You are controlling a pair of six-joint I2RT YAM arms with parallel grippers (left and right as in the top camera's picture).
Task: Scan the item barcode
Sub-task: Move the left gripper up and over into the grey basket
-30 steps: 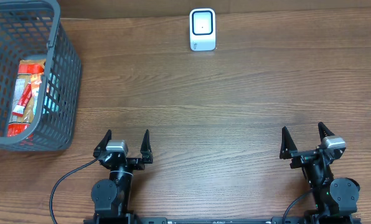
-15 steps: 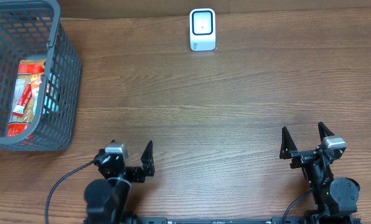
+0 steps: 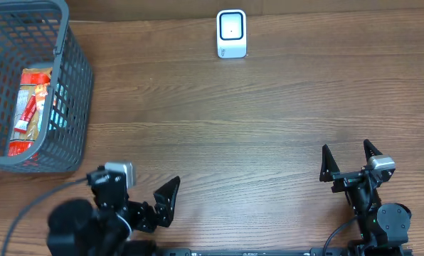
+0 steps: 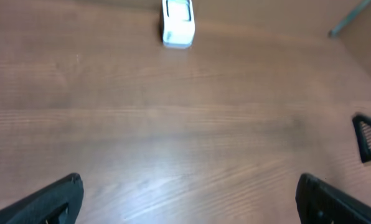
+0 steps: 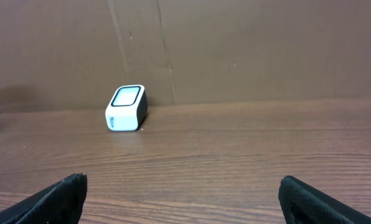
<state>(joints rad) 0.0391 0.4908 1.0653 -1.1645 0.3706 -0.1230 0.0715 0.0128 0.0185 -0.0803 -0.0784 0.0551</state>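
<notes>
Overhead — scanner [image 3: 231, 33] far edge, basket [image 3: 75, 99] left

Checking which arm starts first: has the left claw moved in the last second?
Yes. Seen from overhead, the left claw has swung leftward and lower in the frame, ending nearer the corner of the basket.

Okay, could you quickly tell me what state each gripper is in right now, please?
Left gripper: open, holding nothing.
Right gripper: open, holding nothing.
</notes>
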